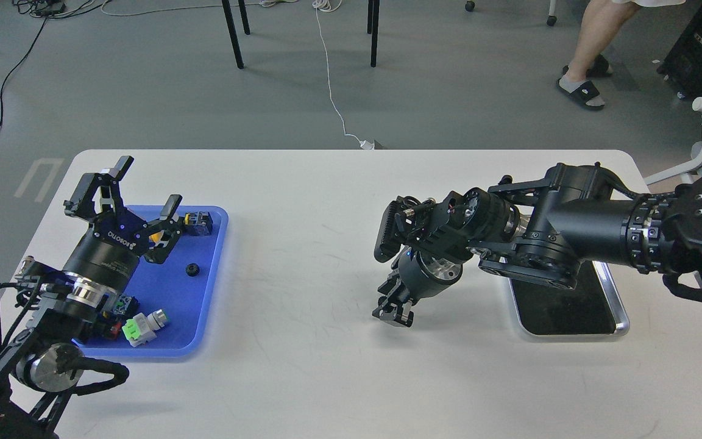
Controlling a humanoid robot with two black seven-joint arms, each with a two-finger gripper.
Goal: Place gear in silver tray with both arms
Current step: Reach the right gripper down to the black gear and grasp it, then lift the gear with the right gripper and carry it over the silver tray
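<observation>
Gear (pixel 192 269) lies flat in blue tray (pixel 205 317), hole facing up.

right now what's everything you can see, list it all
table: 1, white, fills the middle of the view
blue tray: 1, blue plastic, left side of the table
gear: 1, small and black, lying loose in the blue tray
small parts: several, white, green and yellow among them, along the blue tray's near and far ends
silver tray: 1, shiny rim with dark bottom, right side of the table, partly under the right arm
person's legs: 1 person, black sandals, floor at top right
white cable: 1, across the floor to the table's far edge
left gripper: 1, black, open above the blue tray
right gripper: 1, black, pointing down at the table centre
</observation>
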